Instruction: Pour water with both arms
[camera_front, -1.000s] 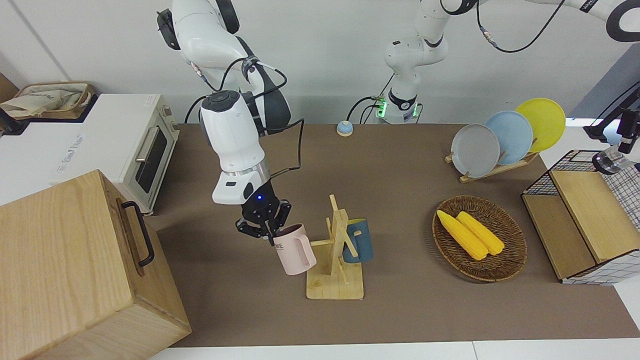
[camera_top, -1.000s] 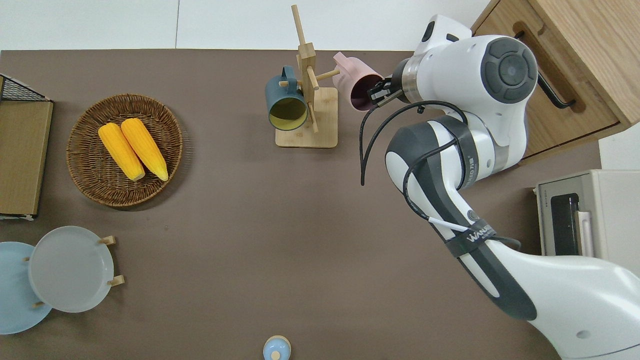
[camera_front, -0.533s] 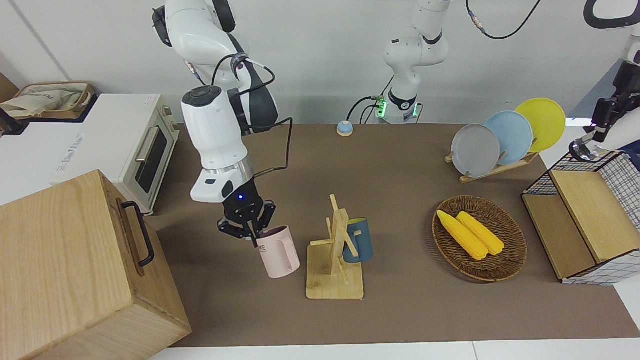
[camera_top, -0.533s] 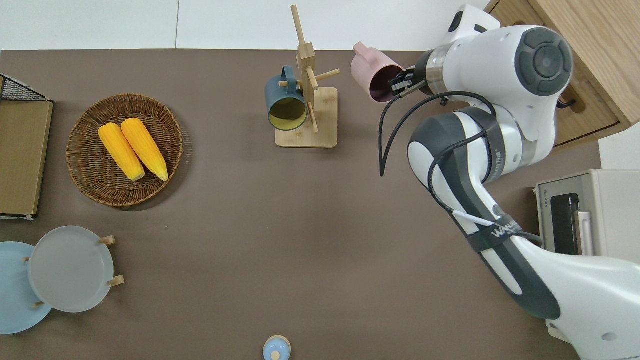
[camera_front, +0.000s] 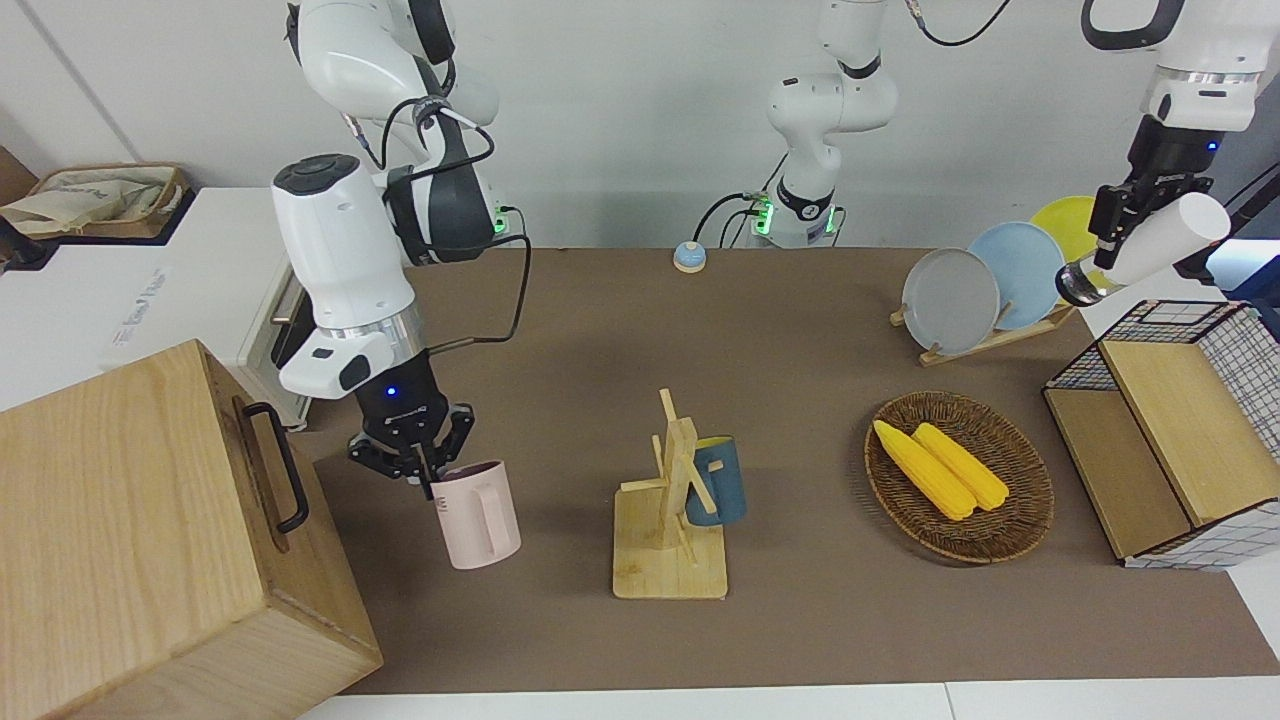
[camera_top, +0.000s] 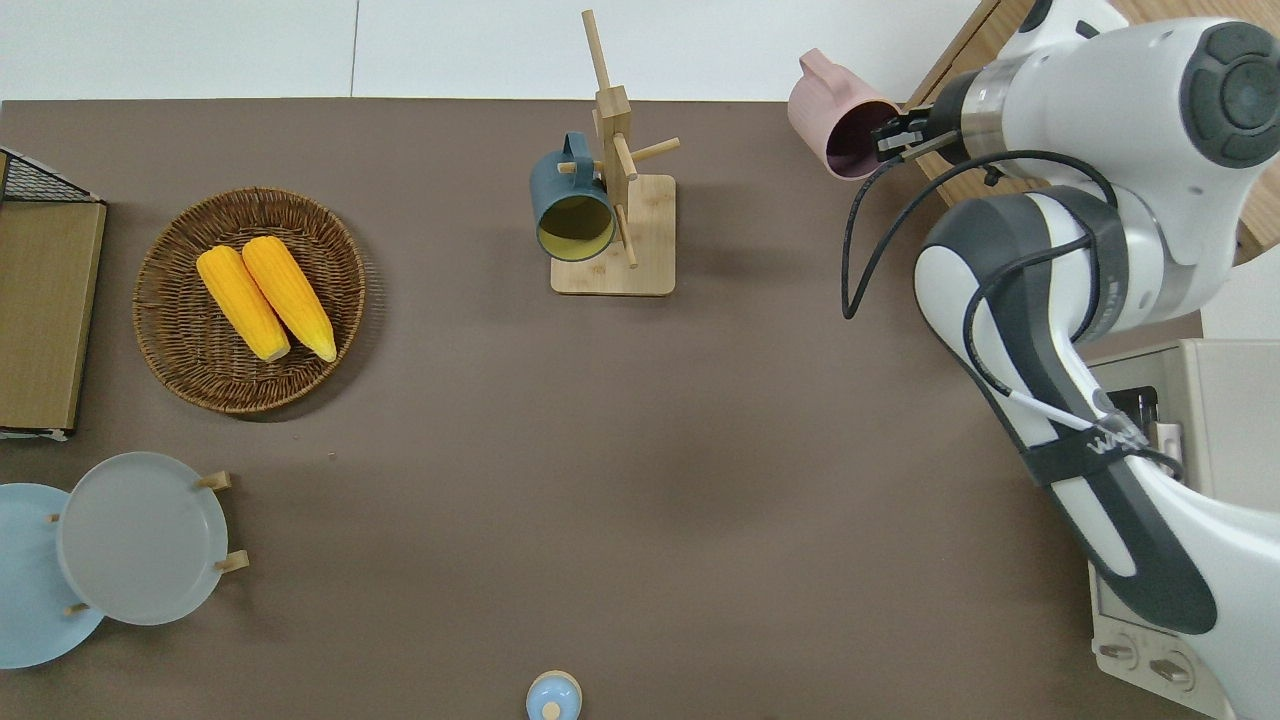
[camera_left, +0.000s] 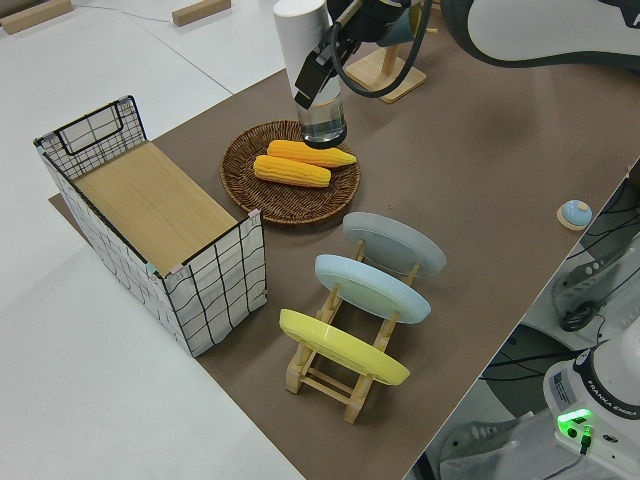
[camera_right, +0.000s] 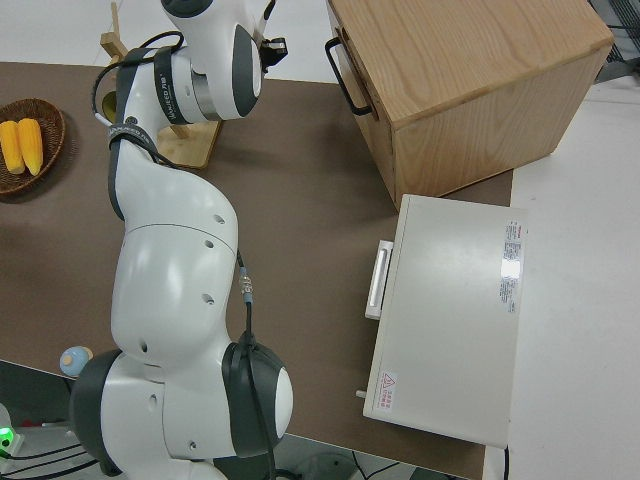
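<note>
Both arms hold vessels: the right pincer (camera_front: 418, 470) clamps the rim of a pink mug (camera_front: 478, 512) above the worktop (camera_front: 800, 330) beside the wooden box (camera_front: 140, 520), while the left pincer (camera_front: 1125, 225) grips a white bottle (camera_front: 1150, 245), tilted, near the plate rack (camera_front: 990, 335).

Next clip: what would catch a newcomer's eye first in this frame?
Probably the pink mug, held by its rim in the right pincer beside the wooden box, well clear of the mug rack where a blue mug hangs. Then the white bottle gripped by the left pincer, up at the left arm's end of the table.
</note>
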